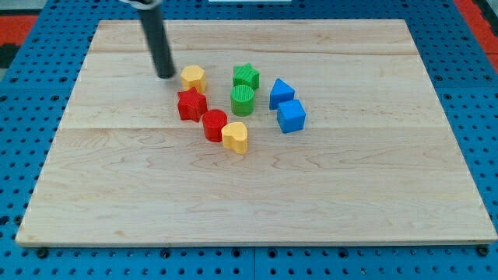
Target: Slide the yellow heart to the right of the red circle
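Since it looks light, rigid and slick on wood, the yellow heart [235, 137], well below-right of my tip [166, 75], touching the red circle [215, 124], wants a flat-side nudge; my tip grasps nothing.

rod: straight dark cylinder, near-black, smooth, slight sheen along one side
my tip [166, 76]: blunt round end, same dark colour as rod
top of rod: wider grey-silver collar, cut off by view's top
cables/screws/markings: none visible
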You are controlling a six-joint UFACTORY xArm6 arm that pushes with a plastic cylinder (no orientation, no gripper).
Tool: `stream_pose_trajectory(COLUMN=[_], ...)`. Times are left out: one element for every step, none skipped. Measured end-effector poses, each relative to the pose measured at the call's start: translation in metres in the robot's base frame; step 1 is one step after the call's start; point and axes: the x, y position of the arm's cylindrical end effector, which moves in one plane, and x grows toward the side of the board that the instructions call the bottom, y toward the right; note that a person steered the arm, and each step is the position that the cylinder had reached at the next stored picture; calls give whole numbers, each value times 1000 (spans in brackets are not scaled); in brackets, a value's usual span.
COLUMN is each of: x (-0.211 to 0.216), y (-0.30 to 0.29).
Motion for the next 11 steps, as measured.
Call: stream_pose_trajectory(x=[0,65,169,191,169,164,132,138,141,151,171], y=[5,-41,-8,50,43,86,75,85,93,100,112])
